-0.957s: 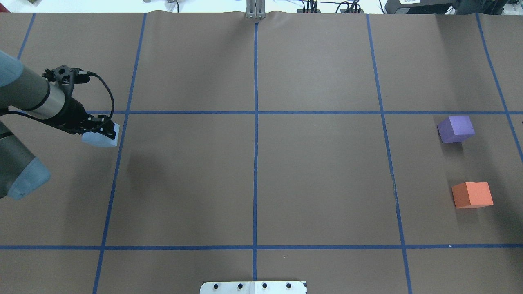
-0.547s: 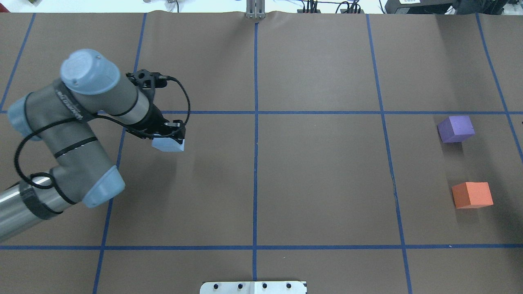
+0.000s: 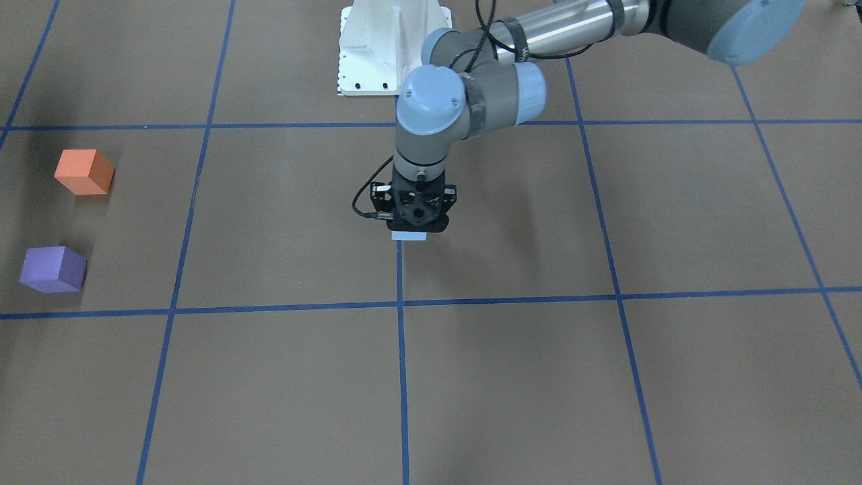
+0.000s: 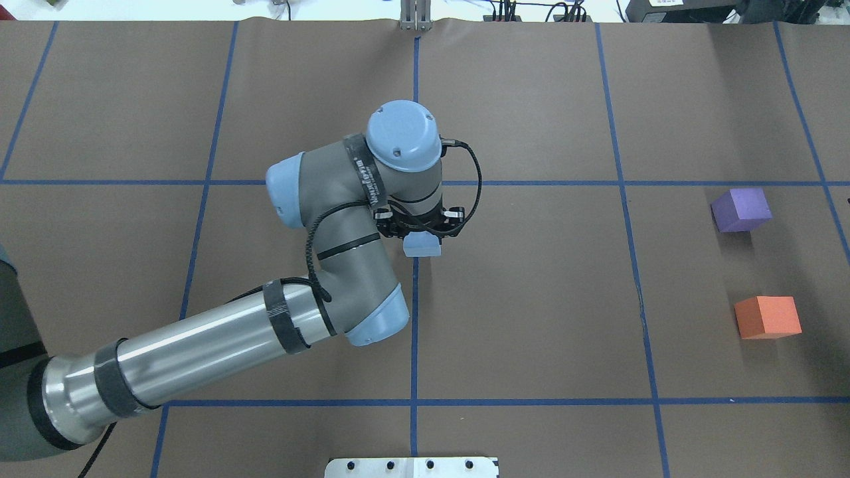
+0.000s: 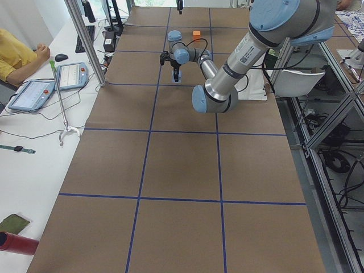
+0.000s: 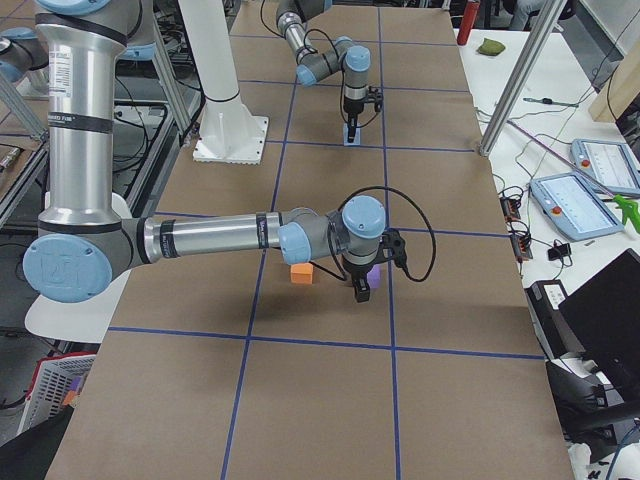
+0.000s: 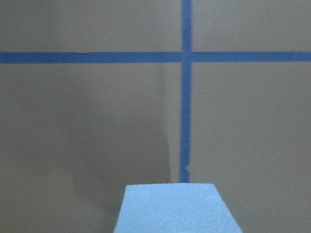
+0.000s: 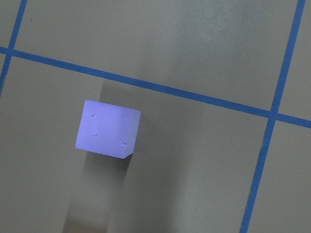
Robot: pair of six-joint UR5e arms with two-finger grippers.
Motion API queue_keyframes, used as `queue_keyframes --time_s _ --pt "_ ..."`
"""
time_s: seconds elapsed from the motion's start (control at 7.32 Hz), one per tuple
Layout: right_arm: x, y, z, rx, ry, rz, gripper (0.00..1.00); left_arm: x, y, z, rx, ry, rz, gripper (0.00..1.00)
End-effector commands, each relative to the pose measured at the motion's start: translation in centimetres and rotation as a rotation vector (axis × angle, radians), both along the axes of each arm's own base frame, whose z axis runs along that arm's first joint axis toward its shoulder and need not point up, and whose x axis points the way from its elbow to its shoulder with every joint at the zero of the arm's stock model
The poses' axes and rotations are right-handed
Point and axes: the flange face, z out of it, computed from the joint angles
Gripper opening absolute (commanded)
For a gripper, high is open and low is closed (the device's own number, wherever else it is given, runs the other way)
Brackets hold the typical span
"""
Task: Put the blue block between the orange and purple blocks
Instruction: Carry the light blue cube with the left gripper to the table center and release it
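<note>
A: What has the left gripper got?

B: It is clamped on the blue block. The block hangs just under the fingers, over the middle tape line. I cannot tell how far clear of the table it is.

A: Which way is it bound?

B: First for the open table just right of the middle tape line, then for the space between the purple block and the orange block. Both lie well apart from the hand, off to the robot's right. Purple sits a little farther from the base than the hand does, and orange sits nearer the base.

A: So the pair lines up across the path?

B: Yes. Seen from the base they stand one behind the other, not touching. I judge the block must go in sideways, almost straight right and a touch towards the base. The space looks only somewhat wider than the block, so lining it up will matter.

A: Isn't the other arm closer?

B: Much closer. The right gripper hovers near those two blocks in the side view. I cannot tell whether it is open or closed.
</note>
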Motion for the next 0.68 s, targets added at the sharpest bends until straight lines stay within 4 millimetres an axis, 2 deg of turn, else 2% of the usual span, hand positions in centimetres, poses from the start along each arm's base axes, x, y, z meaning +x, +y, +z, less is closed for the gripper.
queue_keyframes --time_s 0.0,0.14,0.27,0.55 --pt "-0.1 0.1 -0.3 -0.003 -0.023 -0.004 1.00 5.8 2.3 -1.6 0.033 -0.040 0.001 0.00" --pt "-0.2 0.2 -0.5 -0.006 -0.043 -0.009 1.00 6.8 2.5 -2.7 0.041 -0.049 0.000 0.11" --pt "-0.1 0.5 -0.4 -0.005 -0.046 -0.011 1.00 7.4 3.3 -2.7 0.041 -0.049 0.009 0.47" --pt "-0.2 0.5 -1.1 0.032 -0.055 -0.012 1.00 7.7 3.9 -2.9 0.042 -0.047 0.016 0.76"
